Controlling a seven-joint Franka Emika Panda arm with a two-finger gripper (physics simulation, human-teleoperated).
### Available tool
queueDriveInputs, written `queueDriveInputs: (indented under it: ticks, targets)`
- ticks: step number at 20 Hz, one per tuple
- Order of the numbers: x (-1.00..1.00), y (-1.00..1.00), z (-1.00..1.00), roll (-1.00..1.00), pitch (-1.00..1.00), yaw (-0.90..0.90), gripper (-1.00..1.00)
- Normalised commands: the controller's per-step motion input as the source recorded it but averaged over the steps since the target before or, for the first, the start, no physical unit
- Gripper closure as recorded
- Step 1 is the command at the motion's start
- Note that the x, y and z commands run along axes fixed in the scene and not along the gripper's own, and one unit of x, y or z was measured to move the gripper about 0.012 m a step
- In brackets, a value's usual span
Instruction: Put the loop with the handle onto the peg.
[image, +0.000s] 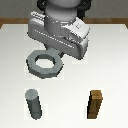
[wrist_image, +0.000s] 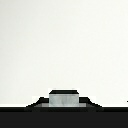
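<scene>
The loop with the handle (image: 45, 64) is a flat grey ring with a faceted edge, held tilted above the white table. Its handle runs under the hand of my gripper (image: 65, 51), which is shut on it; the fingertips are hidden by the hand. In the wrist view only the handle's light grey end (wrist_image: 64, 99) shows, flanked by dark shapes. The peg (image: 34, 103), an upright dark grey cylinder, stands on the table toward the exterior view's left, in front of the ring and well apart from it.
A brown wooden rectangular block (image: 96, 104) stands upright on the white table (image: 15, 75), toward the exterior view's right and level with the peg. The table's far edge lies behind the arm.
</scene>
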Motion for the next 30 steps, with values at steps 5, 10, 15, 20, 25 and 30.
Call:
queueDriveInputs:
  ticks: [5,10,15,20,25,30]
  targets:
    - [0.0,0.0,0.0,0.0,0.0,0.0,1.0]
    - [0.8,-0.05,0.0,0.0,0.0,0.0,1.0]
    - [0.0,-0.2,0.0,0.0,0.0,0.0,1.0]
    - [0.2,-0.2,0.0,0.0,0.0,0.0,1.0]
    - [0.2,0.0,0.0,0.0,0.0,0.0,1.0]
    - [0.0,0.0,-0.4,0.0,0.0,0.0,1.0]
